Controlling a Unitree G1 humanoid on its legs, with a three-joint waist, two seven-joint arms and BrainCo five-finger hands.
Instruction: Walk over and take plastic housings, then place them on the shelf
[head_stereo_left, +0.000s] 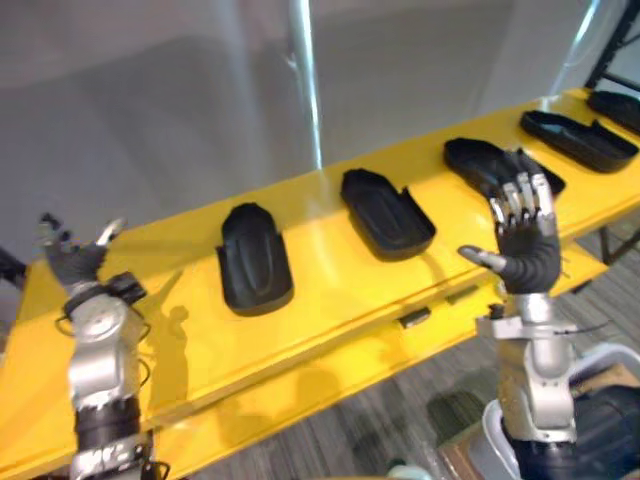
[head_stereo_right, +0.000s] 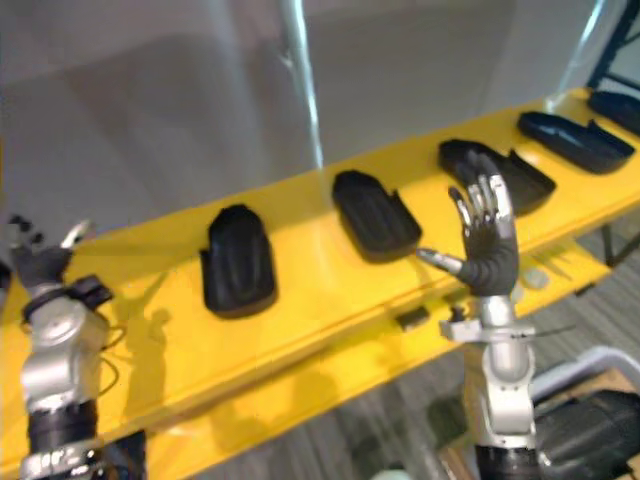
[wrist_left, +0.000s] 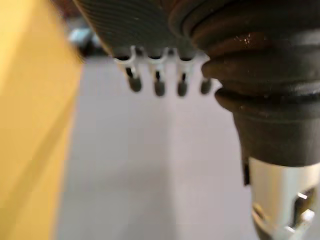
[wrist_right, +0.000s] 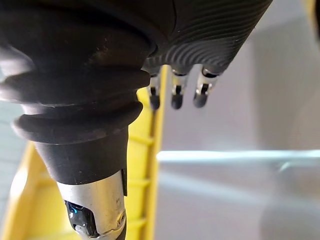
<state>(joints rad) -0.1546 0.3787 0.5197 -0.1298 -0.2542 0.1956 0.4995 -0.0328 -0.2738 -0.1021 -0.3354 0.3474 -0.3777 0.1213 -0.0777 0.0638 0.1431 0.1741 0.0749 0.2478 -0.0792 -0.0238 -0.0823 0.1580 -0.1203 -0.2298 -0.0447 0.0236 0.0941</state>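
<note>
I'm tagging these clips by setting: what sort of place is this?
Probably a factory or workshop assembly station. A long yellow workbench carries near-identical black plastic housings laid out in a row, a plain grey partition stands behind it, and a dark rack frame shows at the far end.

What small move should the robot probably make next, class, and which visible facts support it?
Probably keep both hands raised and shift left along the table. Both hands are raised, open and empty, and the left hand sits at the end of the table, farther from any housing.
</note>
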